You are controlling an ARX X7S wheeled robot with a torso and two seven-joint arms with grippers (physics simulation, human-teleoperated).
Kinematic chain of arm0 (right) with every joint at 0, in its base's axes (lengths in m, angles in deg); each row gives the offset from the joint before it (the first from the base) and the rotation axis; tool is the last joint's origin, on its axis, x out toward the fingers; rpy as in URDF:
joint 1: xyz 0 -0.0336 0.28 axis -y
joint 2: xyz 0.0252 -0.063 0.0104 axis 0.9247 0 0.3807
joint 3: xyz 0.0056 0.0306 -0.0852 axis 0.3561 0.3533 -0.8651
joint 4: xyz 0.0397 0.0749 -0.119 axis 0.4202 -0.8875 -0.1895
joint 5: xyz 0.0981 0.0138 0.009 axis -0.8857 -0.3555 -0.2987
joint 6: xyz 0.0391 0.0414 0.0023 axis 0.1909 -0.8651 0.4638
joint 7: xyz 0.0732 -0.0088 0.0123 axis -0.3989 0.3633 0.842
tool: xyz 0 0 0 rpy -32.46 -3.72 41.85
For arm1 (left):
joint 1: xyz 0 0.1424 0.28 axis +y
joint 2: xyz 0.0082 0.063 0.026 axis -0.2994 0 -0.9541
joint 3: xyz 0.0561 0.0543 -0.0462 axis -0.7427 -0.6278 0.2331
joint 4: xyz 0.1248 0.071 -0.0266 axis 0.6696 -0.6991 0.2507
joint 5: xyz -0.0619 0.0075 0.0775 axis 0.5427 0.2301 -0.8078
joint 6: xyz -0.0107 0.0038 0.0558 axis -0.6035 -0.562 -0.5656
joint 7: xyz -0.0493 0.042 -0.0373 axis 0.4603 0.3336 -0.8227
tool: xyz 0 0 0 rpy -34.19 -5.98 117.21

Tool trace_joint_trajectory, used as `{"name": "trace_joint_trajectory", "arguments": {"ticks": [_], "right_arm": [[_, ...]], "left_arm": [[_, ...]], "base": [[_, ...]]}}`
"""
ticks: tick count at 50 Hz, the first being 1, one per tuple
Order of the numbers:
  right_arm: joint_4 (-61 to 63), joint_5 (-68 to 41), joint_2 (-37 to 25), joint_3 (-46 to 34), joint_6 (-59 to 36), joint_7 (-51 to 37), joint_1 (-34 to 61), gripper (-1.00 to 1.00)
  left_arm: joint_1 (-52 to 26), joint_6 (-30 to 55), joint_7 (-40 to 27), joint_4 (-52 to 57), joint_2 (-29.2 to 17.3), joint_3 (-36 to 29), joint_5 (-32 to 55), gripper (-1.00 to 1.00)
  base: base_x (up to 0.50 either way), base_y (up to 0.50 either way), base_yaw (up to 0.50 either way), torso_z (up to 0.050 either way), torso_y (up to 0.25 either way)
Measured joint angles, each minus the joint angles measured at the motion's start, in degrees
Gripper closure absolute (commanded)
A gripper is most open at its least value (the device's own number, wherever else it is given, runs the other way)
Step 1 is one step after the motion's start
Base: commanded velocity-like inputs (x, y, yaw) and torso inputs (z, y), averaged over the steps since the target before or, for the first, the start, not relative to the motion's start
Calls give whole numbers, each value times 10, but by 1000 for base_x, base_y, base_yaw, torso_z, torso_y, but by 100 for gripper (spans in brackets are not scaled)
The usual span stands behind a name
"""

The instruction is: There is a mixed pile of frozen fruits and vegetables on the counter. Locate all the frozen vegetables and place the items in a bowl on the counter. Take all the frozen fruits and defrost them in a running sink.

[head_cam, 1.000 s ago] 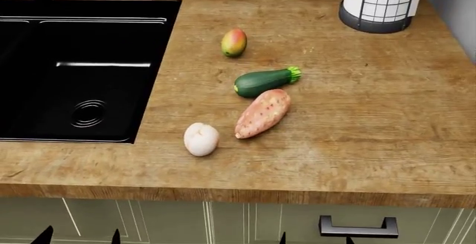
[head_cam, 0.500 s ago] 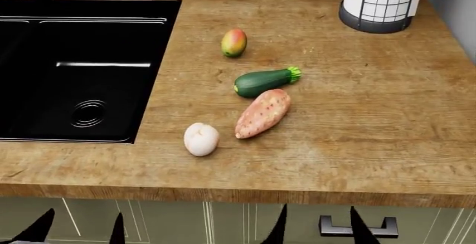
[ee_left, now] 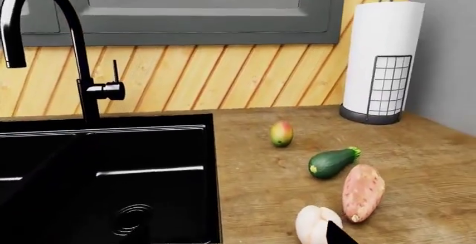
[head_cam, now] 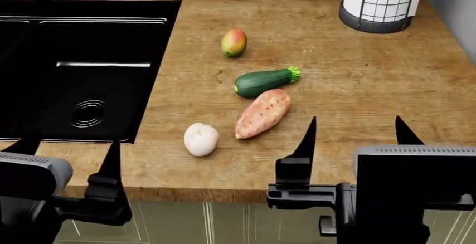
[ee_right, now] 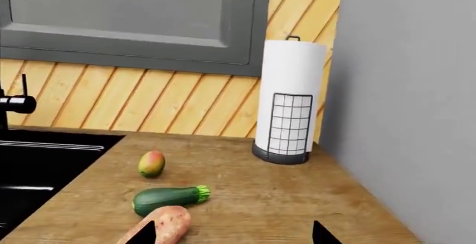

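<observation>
Both grippers hang over the counter's front edge with jaws spread and empty: the left gripper by the sink's front corner, the right gripper further along. The pale lobed fruit and sweet potato lie between them, beyond the fingertips. The zucchini and mango sit farther back mid-counter.
</observation>
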Motion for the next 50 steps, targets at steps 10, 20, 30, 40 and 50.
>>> {"name": "trace_joint_trajectory", "arguments": {"ticks": [10, 20, 30, 40, 50], "right_arm": [[26, -12, -20, 15, -33, 1, 4, -100], [32, -21, -25, 19, -43, 2, 1, -100], [34, -28, -27, 20, -47, 2, -5, -100], [41, -34, -29, 22, -52, 0, -10, -100], [48, -39, -30, 24, -53, -3, -17, -100]], "left_arm": [[-17, 30, -9, 10, -5, 6, 9, -100], [-17, 28, -11, 3, -6, 5, 12, -100], [-14, 23, -13, -3, -8, 5, 14, -100], [-9, 17, -15, -6, -11, 4, 17, -100], [-5, 9, -15, -13, -13, 1, 18, -100]], "base": [[301, 0, 0, 0, 0], [325, 0, 0, 0, 0], [325, 0, 0, 0, 0], [323, 0, 0, 0, 0], [321, 0, 0, 0, 0]]}}
